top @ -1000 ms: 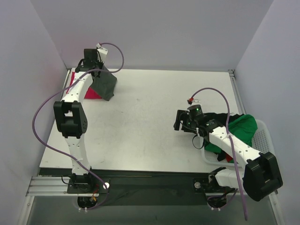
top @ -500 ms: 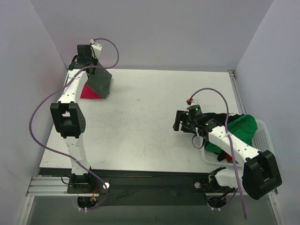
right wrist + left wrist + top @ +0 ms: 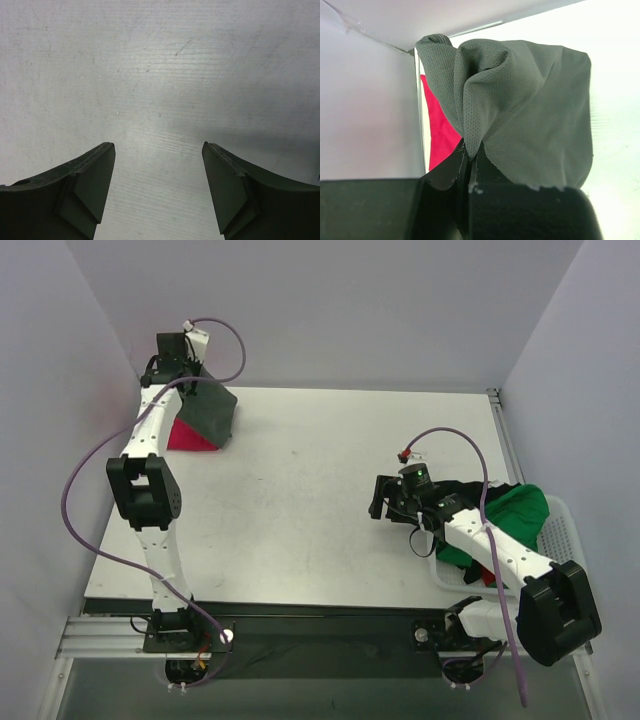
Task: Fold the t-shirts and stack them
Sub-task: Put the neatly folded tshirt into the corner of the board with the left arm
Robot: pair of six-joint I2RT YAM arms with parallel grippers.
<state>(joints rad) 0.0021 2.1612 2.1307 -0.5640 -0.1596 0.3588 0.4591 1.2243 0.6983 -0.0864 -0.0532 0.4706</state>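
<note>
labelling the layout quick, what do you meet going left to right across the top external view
dark grey-green t-shirt → right gripper → bright green t-shirt; the magenta-red t-shirt and white basket overlap these, so they are left out

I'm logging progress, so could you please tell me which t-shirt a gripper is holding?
The dark grey-green t-shirt, pinched in the shut left gripper; the magenta-red t-shirt lies on the table, the bright green t-shirt at the basket.
</note>
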